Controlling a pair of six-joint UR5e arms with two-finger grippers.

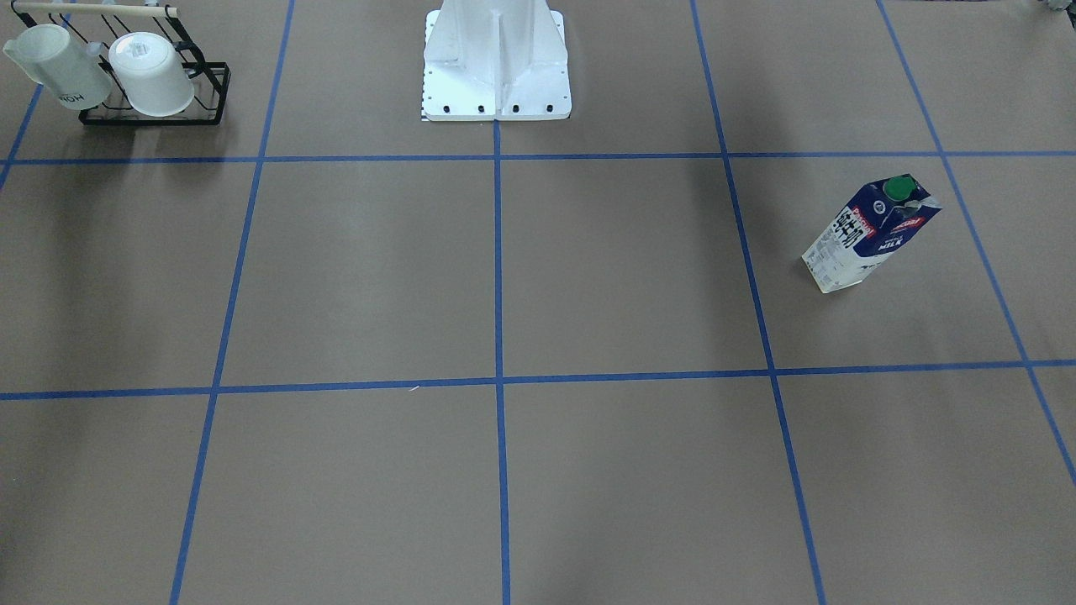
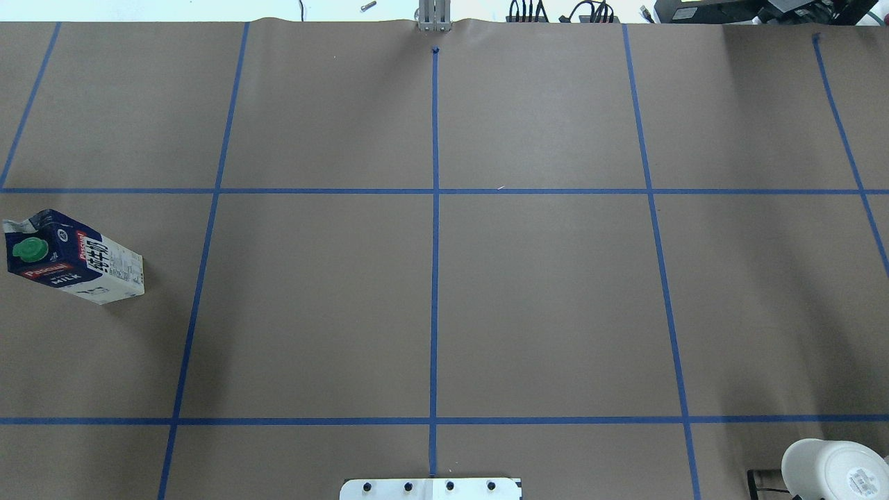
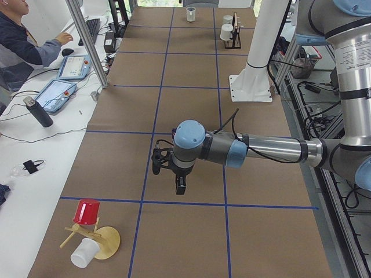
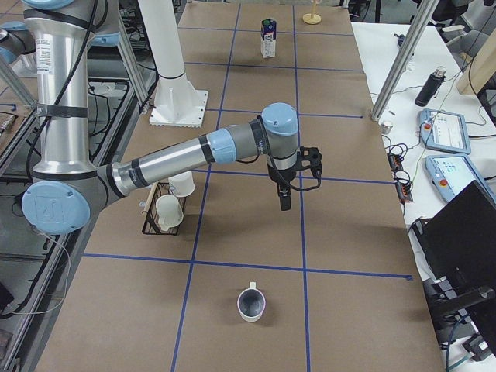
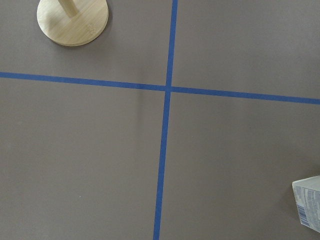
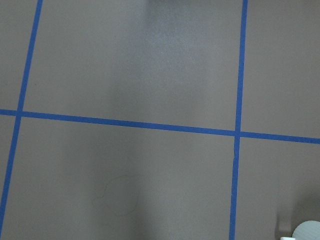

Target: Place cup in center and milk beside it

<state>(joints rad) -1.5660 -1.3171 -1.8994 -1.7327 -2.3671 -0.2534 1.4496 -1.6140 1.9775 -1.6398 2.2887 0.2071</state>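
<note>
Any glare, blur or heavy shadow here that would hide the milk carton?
Front-facing view: even light, only soft shadow bands on the table, milk carton sharp. Overhead view: the strip beyond the table's far edge is blown out white, carton crisp. Right wrist view: diffuse shadow; the white object at the bottom right corner is cropped and soft.

This is looking like a robotics lab. A long counter [image 1: 622, 269] is lying under brown paper, with blue tape lines [image 1: 498, 252] crossing it in a grid. A white pedestal [image 1: 496, 59] is standing bolted to it, and beside the pedestal the right arm [image 4: 178, 159] is hanging out over the paper. Across the counter from the pedestal, an operator [image 3: 23, 46] is sitting at a side table [image 3: 17, 162] carrying teach pendants [image 3: 55, 92].
</note>
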